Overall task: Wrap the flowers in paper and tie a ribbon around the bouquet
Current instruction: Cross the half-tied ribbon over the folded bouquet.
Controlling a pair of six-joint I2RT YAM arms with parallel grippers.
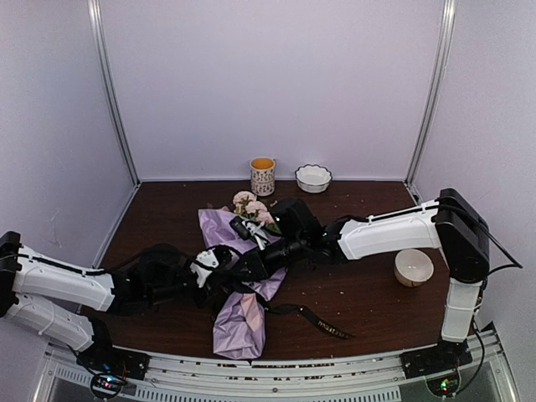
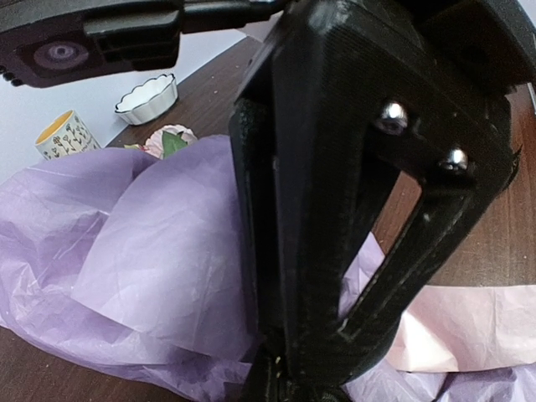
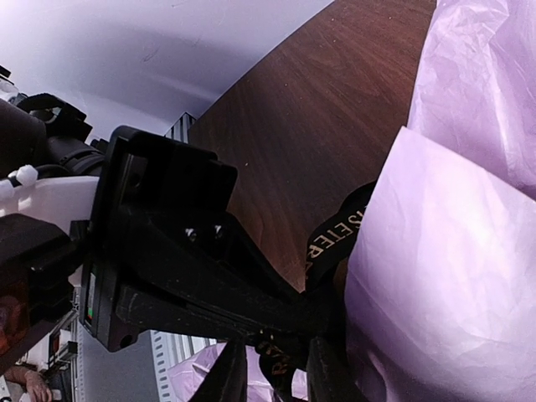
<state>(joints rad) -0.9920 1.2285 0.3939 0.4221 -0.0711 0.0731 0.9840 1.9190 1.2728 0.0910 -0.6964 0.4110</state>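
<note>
Nearest the arm bases, the twisted tail of the paper [image 1: 239, 331] lies on the brown surface [image 1: 368, 301], and the ribbon [image 1: 325, 323] trails away from it toward the right. The bouquet [image 1: 224, 230] lies flat, running from that tail away toward the back wall, its lilac wrap crumpled.

Both arms meet over its middle. In the right wrist view, the left pincer [image 3: 315, 306] is closed, with its tip against the lettered ribbon beside the paper. Whether it actually pinches the ribbon cannot be told. The right pincer [image 3: 277, 382] has its fingers partly apart with a strip of ribbon lying between them, not clamped.

To the right, close to the right arm's upright link, a round bowl [image 1: 414, 267] shows only its pale inside.

Beyond the pincers, the flowers [image 1: 251, 207] stick out of the far end of the wrap, pink heads and green leaves.

Farthest, near the back wall, stand a patterned cup [image 1: 262, 177], yellow-orange at its mouth, and just right of it a white scalloped bowl [image 1: 313, 177]. What either holds cannot be made out.
</note>
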